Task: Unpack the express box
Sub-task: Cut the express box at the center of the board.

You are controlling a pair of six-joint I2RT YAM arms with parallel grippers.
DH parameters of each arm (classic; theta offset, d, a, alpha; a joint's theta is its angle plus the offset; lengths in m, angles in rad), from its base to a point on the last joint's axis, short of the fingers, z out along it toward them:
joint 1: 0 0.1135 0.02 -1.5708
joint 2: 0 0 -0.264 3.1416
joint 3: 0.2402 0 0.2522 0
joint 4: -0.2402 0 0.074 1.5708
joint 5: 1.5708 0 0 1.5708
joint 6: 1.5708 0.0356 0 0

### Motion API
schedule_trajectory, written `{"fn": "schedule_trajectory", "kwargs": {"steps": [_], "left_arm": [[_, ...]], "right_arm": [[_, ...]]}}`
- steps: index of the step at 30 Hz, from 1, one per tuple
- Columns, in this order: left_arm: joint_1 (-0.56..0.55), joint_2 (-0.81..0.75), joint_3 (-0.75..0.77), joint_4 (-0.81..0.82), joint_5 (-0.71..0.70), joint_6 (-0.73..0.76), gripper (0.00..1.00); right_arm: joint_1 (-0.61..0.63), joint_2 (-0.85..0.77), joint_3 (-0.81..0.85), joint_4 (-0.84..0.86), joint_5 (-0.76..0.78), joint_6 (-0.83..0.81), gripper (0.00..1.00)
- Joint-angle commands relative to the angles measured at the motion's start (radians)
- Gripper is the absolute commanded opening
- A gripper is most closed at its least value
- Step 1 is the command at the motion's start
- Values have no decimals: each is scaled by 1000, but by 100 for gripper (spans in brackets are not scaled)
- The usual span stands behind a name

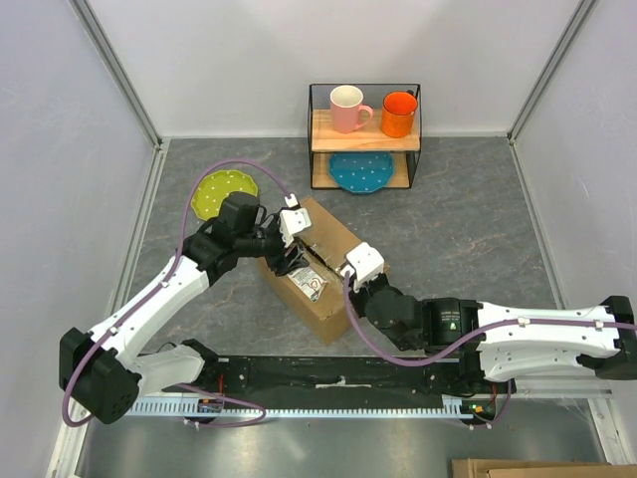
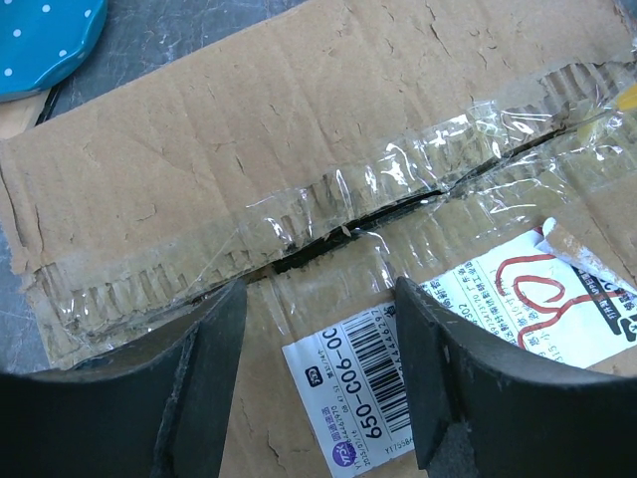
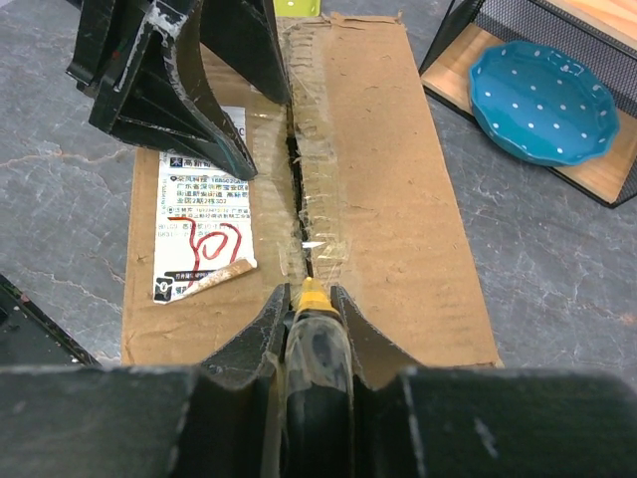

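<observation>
The right gripper pinches a dark tool with a yellow tip at the near end of the taped seam; any blade is hidden. The box lies mid-table between both arms, flaps closed, its label partly covered by the left gripper. The left gripper hovers over the far end, fingers spread; contact with the cardboard cannot be determined.
</observation>
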Motion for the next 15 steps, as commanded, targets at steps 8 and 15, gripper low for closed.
{"fn": "schedule_trajectory", "kwargs": {"steps": [8,15], "left_arm": [[19,58,-77,-62,-221,49,65],[18,42,-78,-73,-216,50,65]], "right_arm": [[30,-53,88,-28,-4,19,0],[30,-47,89,-20,-19,6,0]]}}
